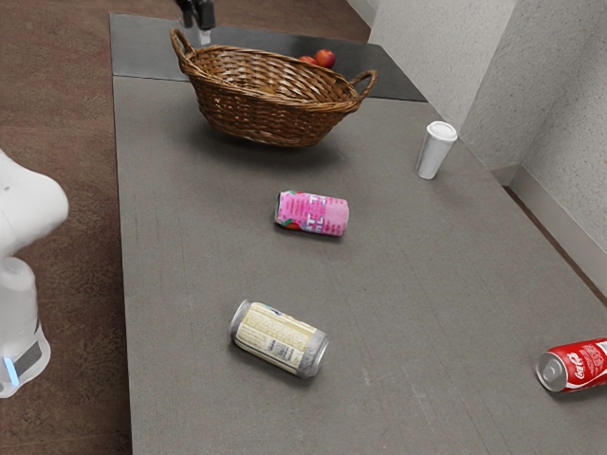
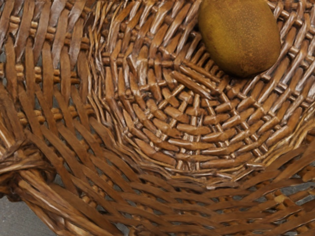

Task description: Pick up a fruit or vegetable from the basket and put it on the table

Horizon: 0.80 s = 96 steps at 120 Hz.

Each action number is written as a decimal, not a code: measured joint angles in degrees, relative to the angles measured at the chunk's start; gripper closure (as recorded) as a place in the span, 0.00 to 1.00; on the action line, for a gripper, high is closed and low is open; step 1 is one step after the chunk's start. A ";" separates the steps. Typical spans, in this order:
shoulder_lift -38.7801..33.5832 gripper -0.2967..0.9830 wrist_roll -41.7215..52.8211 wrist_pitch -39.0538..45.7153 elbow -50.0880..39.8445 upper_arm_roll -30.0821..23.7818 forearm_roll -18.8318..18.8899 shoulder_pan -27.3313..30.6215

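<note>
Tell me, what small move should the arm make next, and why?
I'd probably ease the gripper sideways toward the brown fruit, before lowering. The fruit lies on the woven floor of the basket, well away from the handle in the wrist view, while the gripper appears high beside a handle.

An indoor room, exact kind unclear
Speckled pale walls (image 1: 432,57), plain skirting (image 1: 555,223), mottled brown floor (image 1: 57,114), one long grey table (image 1: 190,256).
</note>
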 joint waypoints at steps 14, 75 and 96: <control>-1.87 0.25 0.27 0.43 3.61 4.10 2.30 -4.03; -1.15 0.25 0.84 -1.42 8.96 16.48 5.09 -25.10; -0.07 0.25 0.91 -3.81 9.49 17.93 4.61 -25.01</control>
